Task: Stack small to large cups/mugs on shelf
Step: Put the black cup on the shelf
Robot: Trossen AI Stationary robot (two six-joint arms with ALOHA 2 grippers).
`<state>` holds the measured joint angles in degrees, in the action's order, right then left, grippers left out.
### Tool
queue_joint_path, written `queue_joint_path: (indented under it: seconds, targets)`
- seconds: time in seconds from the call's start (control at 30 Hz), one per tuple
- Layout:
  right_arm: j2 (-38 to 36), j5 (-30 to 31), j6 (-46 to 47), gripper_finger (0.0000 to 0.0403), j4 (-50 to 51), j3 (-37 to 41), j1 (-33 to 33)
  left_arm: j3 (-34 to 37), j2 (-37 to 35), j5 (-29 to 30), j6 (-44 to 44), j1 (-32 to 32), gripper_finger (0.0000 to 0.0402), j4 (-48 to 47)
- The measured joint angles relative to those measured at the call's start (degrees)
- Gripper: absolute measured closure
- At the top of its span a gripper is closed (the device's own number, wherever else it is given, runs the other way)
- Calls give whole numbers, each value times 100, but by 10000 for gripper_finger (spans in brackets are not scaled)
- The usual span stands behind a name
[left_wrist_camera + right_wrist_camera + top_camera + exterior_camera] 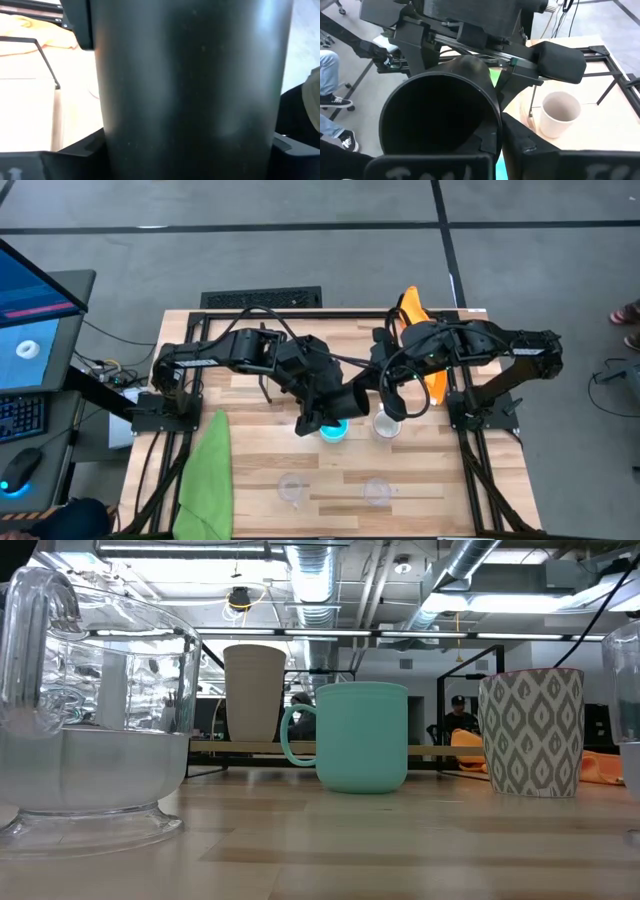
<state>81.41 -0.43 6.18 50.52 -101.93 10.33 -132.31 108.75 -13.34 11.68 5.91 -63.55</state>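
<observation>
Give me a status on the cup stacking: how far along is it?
Early. Done: only the grey-beige cup stands on the shelf. In hand: the left gripper holds the black cup tipped, over the blue mug; the right gripper is close by. Left: blue mug, patterned mug and two clear glasses, all on the table.

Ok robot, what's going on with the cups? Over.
Left gripper shut on black cup, above blue mug. Right gripper close beside it. Beige cup on shelf.
</observation>
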Motion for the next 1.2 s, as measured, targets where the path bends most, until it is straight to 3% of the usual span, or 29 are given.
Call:
queue_joint_path:
  seconds: [0.5, 0.7, 1.2]
  targets:
    - [-555, 55, 130, 282, -340, 2, -165, -5, -77, 865, -189, 4, 120, 689]
    - [-846, 47, 135, 251, -521, 0, -332, -4, -83, 1518, -351, -8, 120, 805]
    - [-1309, 507, 135, 245, -688, 0, -348, -2, -501, 3200, -1147, -63, 120, 1524]
